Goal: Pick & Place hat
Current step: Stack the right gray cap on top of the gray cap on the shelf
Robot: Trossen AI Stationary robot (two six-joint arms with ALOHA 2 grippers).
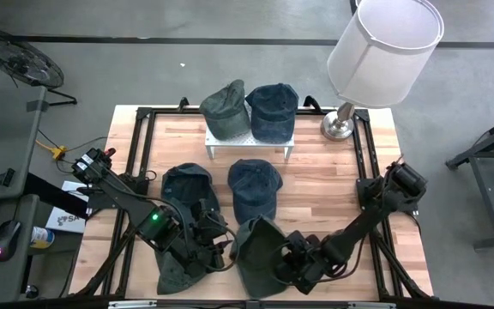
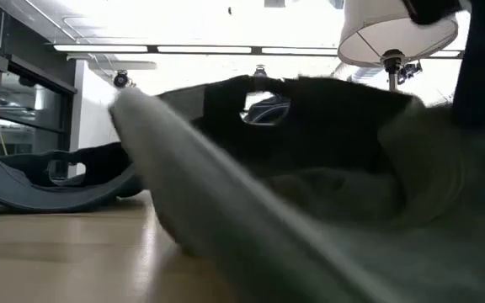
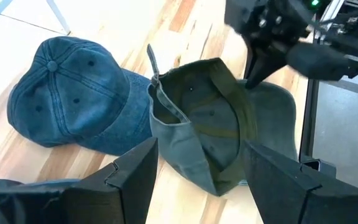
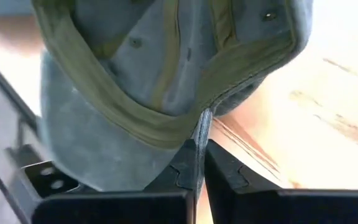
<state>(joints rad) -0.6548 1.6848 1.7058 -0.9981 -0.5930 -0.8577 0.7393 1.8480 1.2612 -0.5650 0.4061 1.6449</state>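
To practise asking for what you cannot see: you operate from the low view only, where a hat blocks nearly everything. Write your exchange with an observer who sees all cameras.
Operator: Is this hat gripped?
Observer: Yes, the right fingers are shut on the green hat's edge.
Operator: And the left arm?
Observer: The left fingers stand open, facing that hat.
Operator: Any hats placed?
Observer: Two hats sit on the white rack at the table's back.

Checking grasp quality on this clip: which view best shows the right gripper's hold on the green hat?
Right wrist view: right gripper shut on the green hat rim. Left wrist view shows it from afar; the high view, arm over hat; the low view, only cloth.
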